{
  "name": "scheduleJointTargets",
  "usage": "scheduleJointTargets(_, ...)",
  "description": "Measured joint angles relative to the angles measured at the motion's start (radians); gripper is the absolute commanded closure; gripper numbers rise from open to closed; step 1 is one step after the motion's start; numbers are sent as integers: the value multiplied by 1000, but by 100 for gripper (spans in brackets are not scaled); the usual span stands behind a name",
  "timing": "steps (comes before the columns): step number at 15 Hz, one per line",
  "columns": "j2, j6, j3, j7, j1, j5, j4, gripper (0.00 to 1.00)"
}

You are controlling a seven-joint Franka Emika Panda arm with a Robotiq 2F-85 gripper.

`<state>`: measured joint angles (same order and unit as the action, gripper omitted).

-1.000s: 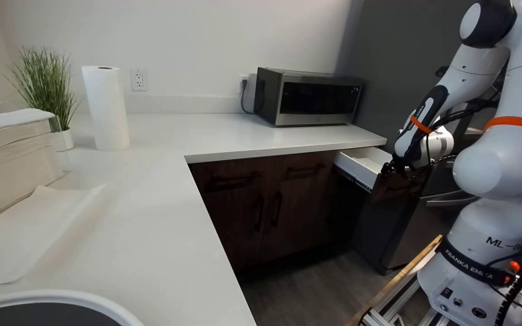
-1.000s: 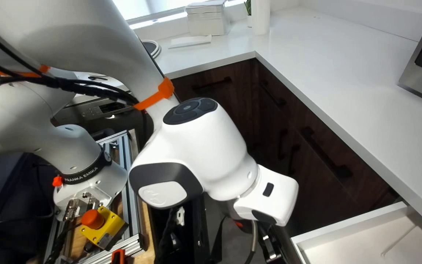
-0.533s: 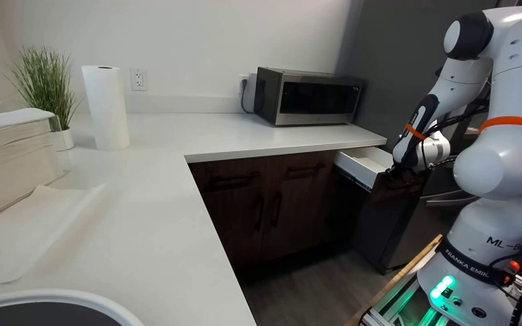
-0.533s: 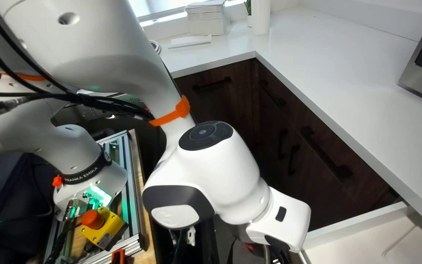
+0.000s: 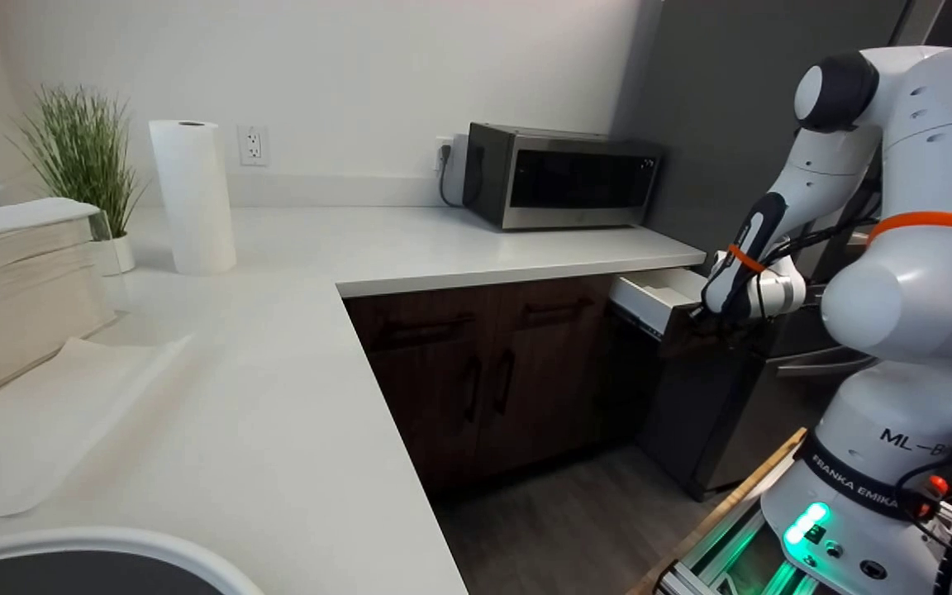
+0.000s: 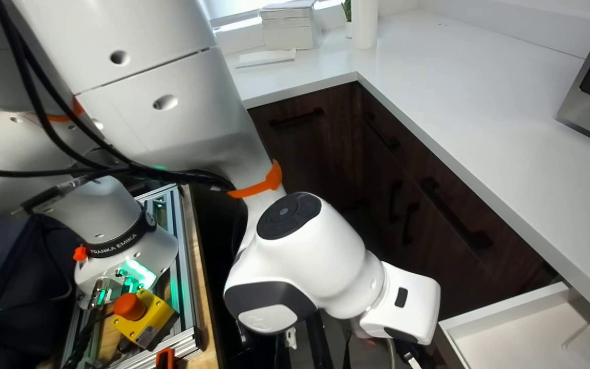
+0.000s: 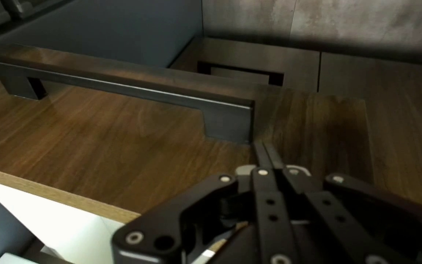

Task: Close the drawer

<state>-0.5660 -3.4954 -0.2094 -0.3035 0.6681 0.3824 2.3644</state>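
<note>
The drawer (image 5: 643,304) stands partly pulled out below the counter corner; its pale inner box (image 6: 505,306) shows in both exterior views. Filling much of the wrist view is its brown wood front (image 7: 134,135), crossed by a long dark bar handle (image 7: 123,86). My gripper (image 7: 263,145) is shut with nothing between its fingers. Its tips reach the wood front just beside one end of the handle and seem to touch it. In an exterior view the gripper (image 5: 701,314) is a small dark shape against the drawer's front; elsewhere the wrist hides most of it.
The white counter (image 5: 476,252) overhangs the drawer, with a microwave (image 5: 579,182) on it. A tall dark panel (image 5: 716,157) rises beside the drawer. Lower cabinets with black handles (image 6: 454,215) line the corner. A second handle (image 7: 240,69) shows below the drawer front.
The gripper has gone from open to shut. The arm has moved in toward the drawer's front, and the drawer has slid a little way inward.
</note>
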Motion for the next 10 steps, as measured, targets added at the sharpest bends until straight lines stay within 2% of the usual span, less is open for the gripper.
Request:
scheduleJointTargets(5,-85,-92,75,11,66,25,-90,100)
scheduleJointTargets(10,-147,-96,129,39,98,46,-194,99)
